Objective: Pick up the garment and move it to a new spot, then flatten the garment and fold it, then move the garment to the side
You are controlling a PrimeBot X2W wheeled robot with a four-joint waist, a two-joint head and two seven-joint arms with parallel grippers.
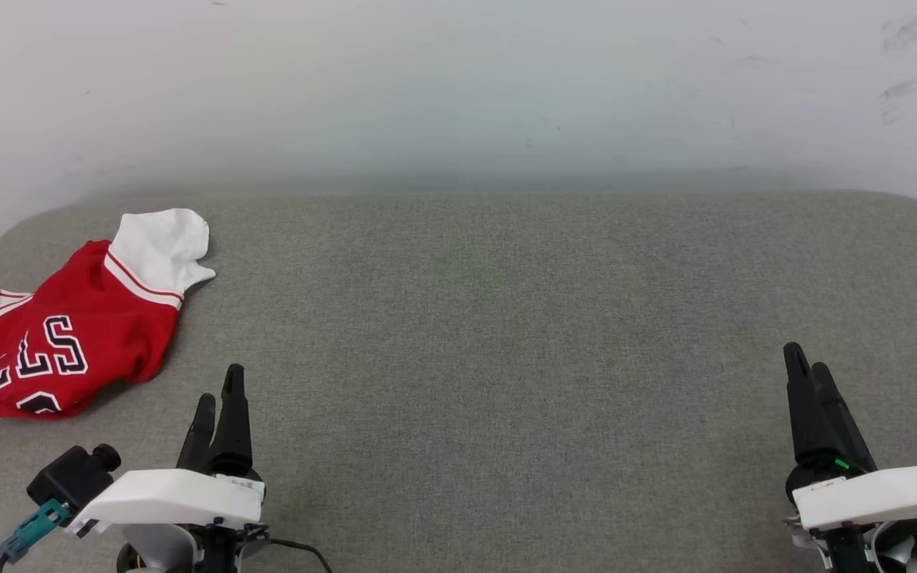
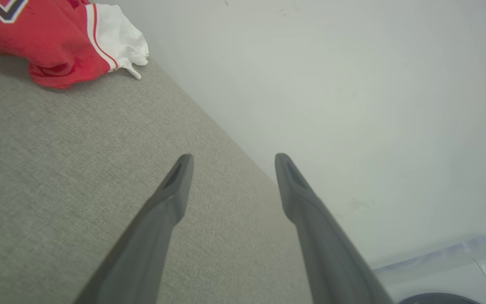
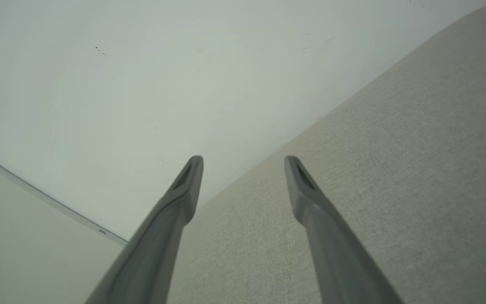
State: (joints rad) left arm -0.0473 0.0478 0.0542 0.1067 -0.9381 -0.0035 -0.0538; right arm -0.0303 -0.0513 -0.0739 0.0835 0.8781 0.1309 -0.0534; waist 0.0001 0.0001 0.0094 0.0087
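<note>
The garment (image 1: 60, 334), a red jersey shirt with a white sleeve and black lettering, lies crumpled at the far left of the grey fabric table (image 1: 506, 318). In the left wrist view the garment (image 2: 57, 38) sits at the upper left, well away from the fingers. My left gripper (image 1: 220, 382) hovers at the lower left, open and empty, a little to the right of the garment. At the lower right my right gripper (image 1: 805, 358) is open with nothing between its fingers. Both wrist views show the fingers spread: left gripper (image 2: 230, 158), right gripper (image 3: 243, 160).
A pale wall (image 1: 458, 87) runs directly behind the table's far edge. The table's corners are rounded. A white appliance (image 2: 458, 270) shows low in the left wrist view, past the table's edge.
</note>
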